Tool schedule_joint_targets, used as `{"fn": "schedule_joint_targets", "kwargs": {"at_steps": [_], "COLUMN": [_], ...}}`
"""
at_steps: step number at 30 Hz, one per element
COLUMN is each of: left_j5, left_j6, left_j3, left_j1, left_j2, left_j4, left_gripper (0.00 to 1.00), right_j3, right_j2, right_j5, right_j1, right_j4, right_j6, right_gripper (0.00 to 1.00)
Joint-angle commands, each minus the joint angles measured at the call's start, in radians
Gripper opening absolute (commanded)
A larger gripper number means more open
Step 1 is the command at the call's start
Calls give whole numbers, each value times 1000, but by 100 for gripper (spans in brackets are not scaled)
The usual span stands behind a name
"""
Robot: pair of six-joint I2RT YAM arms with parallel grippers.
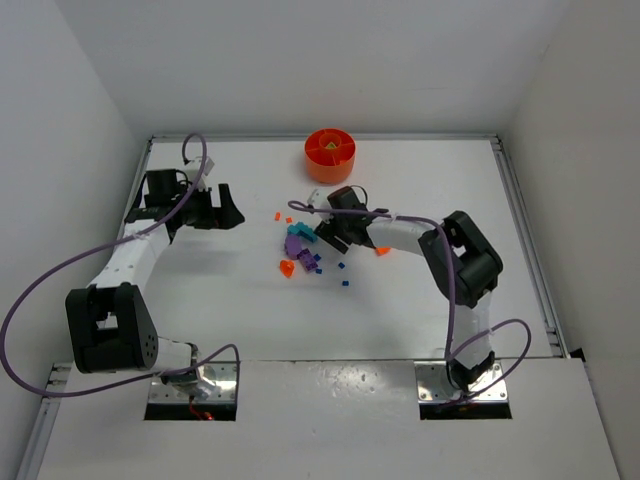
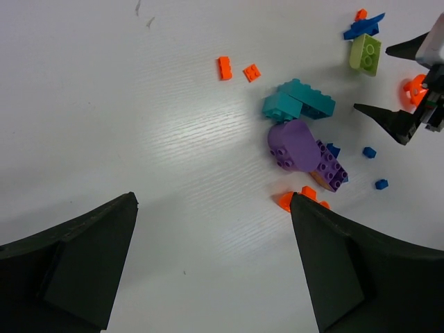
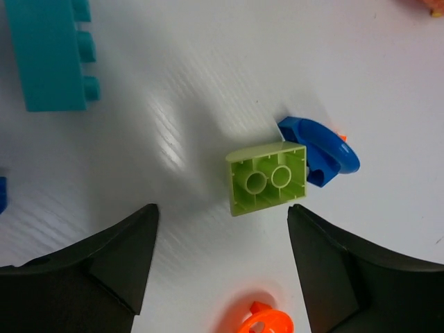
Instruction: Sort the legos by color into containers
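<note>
The right gripper [image 3: 222, 211] hangs low over the table [image 3: 173, 139] with its jaws apart and nothing between them. The lime green brick [image 3: 267, 179] lies just beyond the tips, centre-right in the right wrist view, nearer the finger on the right of the frame than the other. It rests studs down, its hollow underside with 2 round tubes facing the camera. A blue piece [image 3: 322, 149] touches its upper right corner. A cyan brick [image 3: 52, 52] sits well apart in the upper left, and an orange ring piece [image 3: 267, 322] shows at the bottom edge.

The brick looks light, rigid and glossy. It should take a firm pinch without harm, but it will likely skid or pivot on the smooth table if 1 finger reaches it first. The best hold seems to be across the 2 flat walls on the left and right of the frame, low and centred. That means the jaws first need to move right to straddle it. The corner against the blue piece is best avoided, or that piece may be dragged along.

The left gripper [image 2: 213, 205] is spread wide and empty over bare table, left of the legos [image 1: 300, 255] in the top view. The dish [image 1: 318, 170] stands at top centre, well apart from them.
</note>
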Motion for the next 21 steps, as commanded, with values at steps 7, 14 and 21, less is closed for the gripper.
{"fn": "schedule_joint_targets", "kwargs": {"at_steps": [7,14,21], "left_j5": [-1,-1,-1], "left_j6": [18,18,18], "left_j3": [-21,-21,-21], "left_j1": [15,24,24], "left_j2": [-20,-20,-11], "left_j4": [22,22,22], "left_gripper": [98,98,98], "right_j3": [53,64,35], "right_j2": [65,95,86], "right_j5": [77,100,127], "right_j1": [4,4,-16], "right_j4": [63,54,63], "right_j6": [-27,-37,-56], "right_gripper": [72,63,46]}}
